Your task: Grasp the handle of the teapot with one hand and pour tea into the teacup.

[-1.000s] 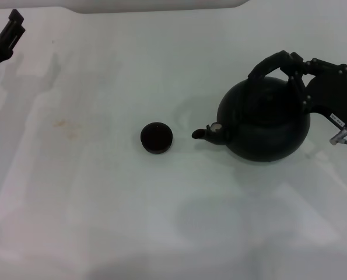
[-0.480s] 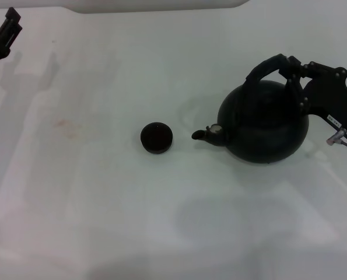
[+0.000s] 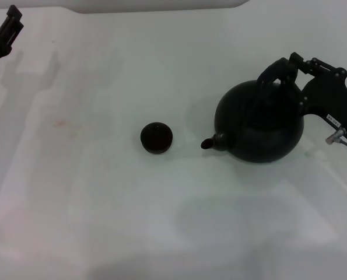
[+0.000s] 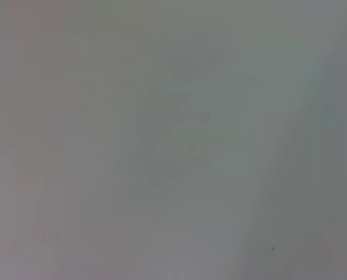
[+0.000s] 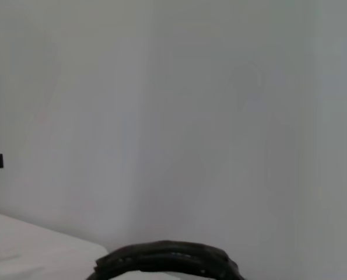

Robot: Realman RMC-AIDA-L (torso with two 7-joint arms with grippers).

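Teapot (image 3: 259,123) level on the table, right gripper (image 3: 290,69) opening on handle (image 3: 273,72); right wrist shows only the handle arc (image 5: 167,259); teacup (image 3: 156,137) apart.

No text, brand, number or sign can be read in these views. The right hand (image 3: 287,67) carries a small white label on its black body at the far right, but its print is too small to read.

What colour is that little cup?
The cup is very dark brown-black, seen best in the head view.
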